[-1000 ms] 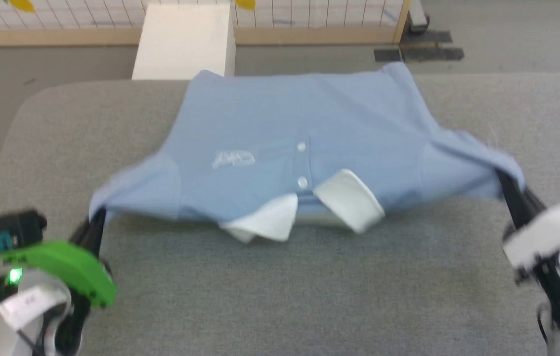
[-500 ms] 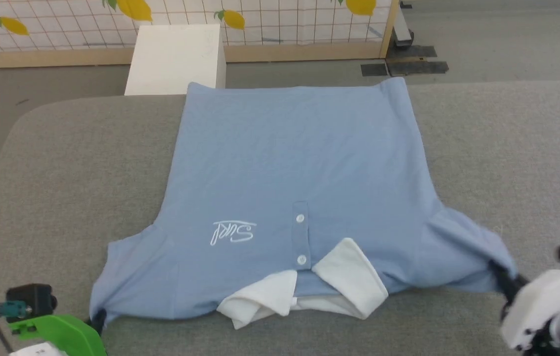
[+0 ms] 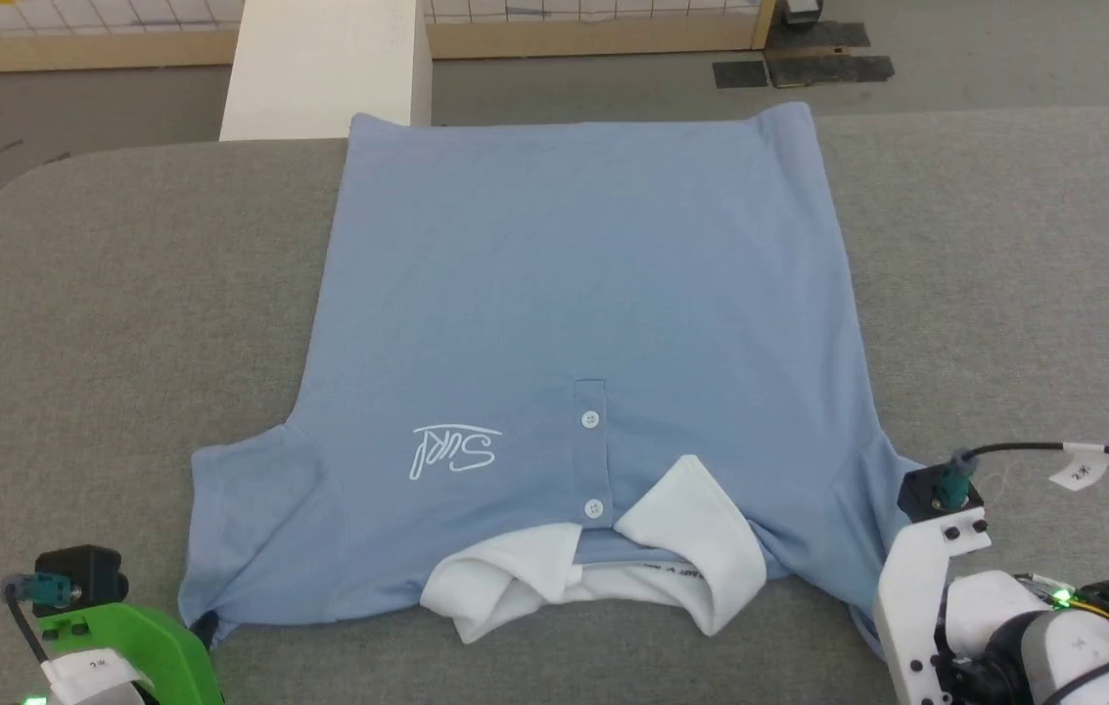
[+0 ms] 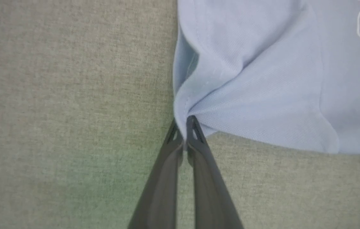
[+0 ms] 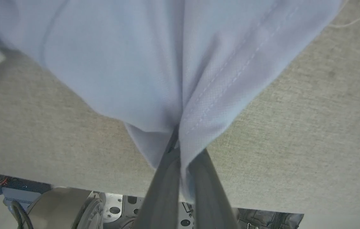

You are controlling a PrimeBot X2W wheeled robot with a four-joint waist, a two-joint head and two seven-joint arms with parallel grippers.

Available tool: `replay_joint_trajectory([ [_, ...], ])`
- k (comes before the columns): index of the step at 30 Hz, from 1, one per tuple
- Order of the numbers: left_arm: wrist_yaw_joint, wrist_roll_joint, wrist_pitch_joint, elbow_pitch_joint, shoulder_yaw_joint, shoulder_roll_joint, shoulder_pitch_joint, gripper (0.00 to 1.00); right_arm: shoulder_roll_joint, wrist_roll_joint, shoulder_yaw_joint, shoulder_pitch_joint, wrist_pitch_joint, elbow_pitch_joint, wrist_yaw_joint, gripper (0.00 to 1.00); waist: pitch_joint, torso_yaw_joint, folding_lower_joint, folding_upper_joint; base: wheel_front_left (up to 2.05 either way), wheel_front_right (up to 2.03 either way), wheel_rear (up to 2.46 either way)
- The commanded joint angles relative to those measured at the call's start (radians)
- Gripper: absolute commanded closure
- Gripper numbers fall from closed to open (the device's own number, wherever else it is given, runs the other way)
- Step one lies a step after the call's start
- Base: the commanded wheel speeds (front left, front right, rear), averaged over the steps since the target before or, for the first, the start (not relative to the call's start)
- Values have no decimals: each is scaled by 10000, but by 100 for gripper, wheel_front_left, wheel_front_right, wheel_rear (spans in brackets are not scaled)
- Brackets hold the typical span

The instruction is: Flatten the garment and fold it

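While both sleeve corners are pinched, the work in hand looks like the flattening stage, close to its end, with no fold begun. The garment [image 3: 574, 294] lies front up on the grey tabletop [image 3: 123, 294], its hem at the far edge and its white collar [image 3: 691, 529] nearest the robot. Its body is spread broad and mostly smooth.

The left tool [image 4: 184, 122] has its fingers drawn narrow on the near corner of the left sleeve [image 3: 251, 529], and the cloth puckers into a small ridge at the pinch. The right tool [image 5: 176, 140] is closed on the hem of the right sleeve [image 5: 230, 79], close to the near edge of the tabletop, where the fabric gathers into deep folds and sags between the fingers.

I judge the body needs little more. The sleeves are bunched and the collar is rumpled, one wing turned under. The next move probably calls for drawing each sleeve gently outward and slightly toward the near side, low over the surface, until the gathers run out. Both tools would then let go without dragging the cloth back. Pulling unevenly would likely skew the placket [image 3: 591, 460] off centre and spoil the later fold.
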State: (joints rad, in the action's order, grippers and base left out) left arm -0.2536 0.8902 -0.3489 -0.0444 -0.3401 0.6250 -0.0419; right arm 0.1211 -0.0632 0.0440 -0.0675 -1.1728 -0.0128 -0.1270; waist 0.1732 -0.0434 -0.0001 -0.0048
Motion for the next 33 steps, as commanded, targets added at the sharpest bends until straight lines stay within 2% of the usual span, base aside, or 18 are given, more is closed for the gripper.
replay_joint_trajectory([
  [1,64,-14,77,-79,37,-47,166,100,45,17,69,-94,-291,-192,-37,100,90,89,1,48,0,0,0],
  [5,129,3,201,-82,81,-68,232,100,153,-5,143,-139,-663,-176,-37,100,98,76,1,48,0,0,0],
  [6,136,10,231,-63,88,-80,235,100,152,-84,118,-155,-641,-89,-37,62,79,54,1,48,0,0,0],
  [7,130,15,242,-48,93,-87,230,100,132,-189,72,-169,-580,13,-37,0,62,35,1,48,0,0,0],
  [11,85,33,283,62,109,-98,169,100,-99,-724,-565,-199,-110,747,-37,0,-78,-44,1,48,0,0,0],
  [16,-24,4,312,230,114,-74,60,100,-482,-1509,-1906,-235,771,2300,-37,0,-318,-121,1,48,0,0,0],
  [19,-100,0,314,374,124,-64,-1,100,-610,-1851,-2619,-354,1720,3232,-37,0,-397,-143,1,48,0,0,0],
  [22,-171,12,391,505,168,-79,-100,100,-671,-2141,-3123,-564,3152,3781,-37,0,-448,-179,1,48,0,0,0],
  [28,-224,4,556,707,249,-54,-239,100,-696,-2327,-3069,-823,5599,3587,-37,0,-323,-190,1,48,0,0,0],
  [33,-117,-65,863,967,390,3,-119,100,-557,-1825,-2681,-1312,6914,2742,-37,0,153,-91,1,48,0,0,0],
])
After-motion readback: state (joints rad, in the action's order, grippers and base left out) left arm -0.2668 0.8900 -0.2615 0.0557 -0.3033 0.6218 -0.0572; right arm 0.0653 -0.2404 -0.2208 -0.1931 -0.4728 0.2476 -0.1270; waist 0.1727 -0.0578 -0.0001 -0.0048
